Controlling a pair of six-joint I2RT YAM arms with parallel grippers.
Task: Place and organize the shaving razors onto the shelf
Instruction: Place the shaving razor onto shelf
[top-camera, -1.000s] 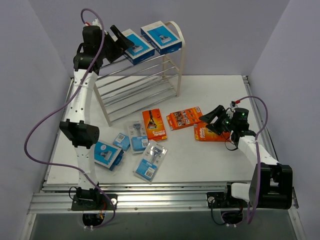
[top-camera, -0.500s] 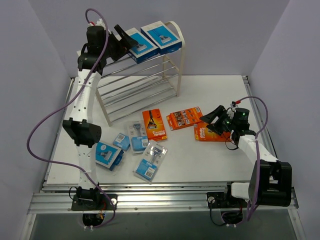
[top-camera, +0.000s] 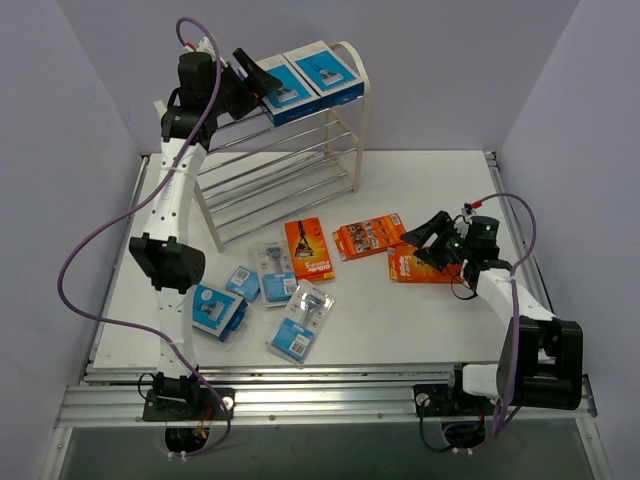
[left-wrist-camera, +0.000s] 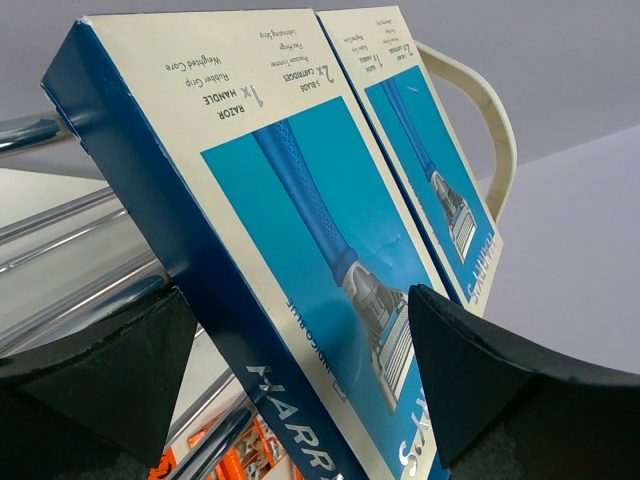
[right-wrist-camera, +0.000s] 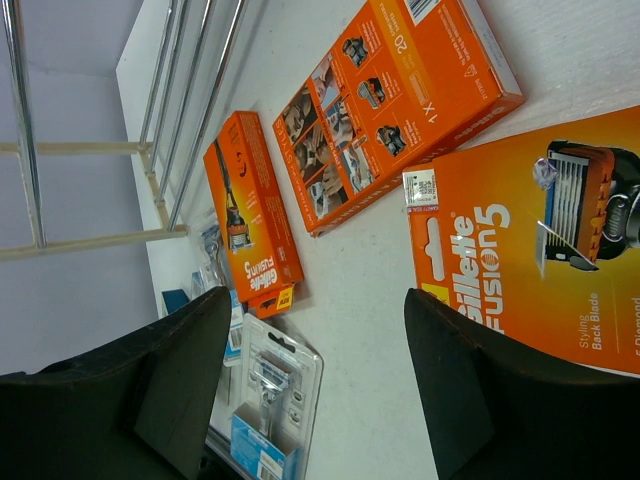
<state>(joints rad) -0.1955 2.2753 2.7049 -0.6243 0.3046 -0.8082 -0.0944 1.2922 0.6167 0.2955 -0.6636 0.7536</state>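
Two blue razor boxes lie side by side on the top tier of the white shelf (top-camera: 357, 120): the near one (top-camera: 285, 92) (left-wrist-camera: 260, 230) and the far one (top-camera: 325, 72) (left-wrist-camera: 430, 130). My left gripper (top-camera: 257, 78) (left-wrist-camera: 302, 295) is open, its fingers on either side of the near box's end. On the table lie three orange packs (top-camera: 309, 249) (top-camera: 370, 236) (top-camera: 420, 268), a blue box (top-camera: 217, 309) and clear blister packs (top-camera: 302, 322) (top-camera: 272, 268). My right gripper (top-camera: 421, 244) (right-wrist-camera: 318, 310) hangs open and empty well above the table, beside the rightmost orange pack (right-wrist-camera: 540, 260).
The shelf's lower chrome tiers (top-camera: 270, 180) hold nothing. A small blister pack (top-camera: 243, 282) lies by the blue box. Grey walls close in the table on both sides and at the back. The table's right edge (top-camera: 520, 230) runs near the right arm.
My left gripper has moved right along the top tier, and the near blue box has slid up against the far one. The right arm has not moved.
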